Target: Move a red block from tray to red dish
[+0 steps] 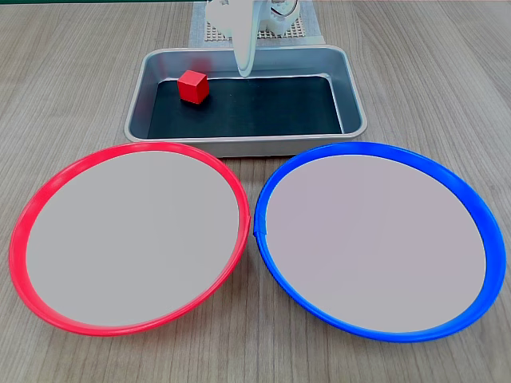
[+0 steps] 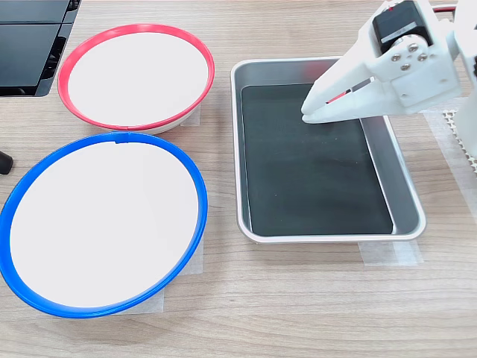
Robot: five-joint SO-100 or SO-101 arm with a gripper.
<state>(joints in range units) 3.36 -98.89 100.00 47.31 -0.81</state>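
The red block (image 1: 192, 86) lies on the dark bottom of the tray (image 1: 239, 147), towards the first exterior view's back left. My white gripper (image 1: 245, 70) hangs point-down over the tray's back part, to the right of the block and apart from it. Its fingertips meet, with nothing held. In the second exterior view the gripper (image 2: 307, 114) reaches in from the right over the tray (image 2: 328, 237). It hides most of the block, of which only a red sliver (image 2: 339, 97) shows through the slit between the fingers. The red dish (image 1: 19, 239) (image 2: 134, 28) holds nothing.
A blue-rimmed dish (image 1: 383, 149) (image 2: 97, 138) lies beside the red one, their rims almost touching. A white perforated mat (image 1: 209, 32) lies under the arm's base behind the tray. Black flat objects (image 2: 26, 45) sit at the second exterior view's top left.
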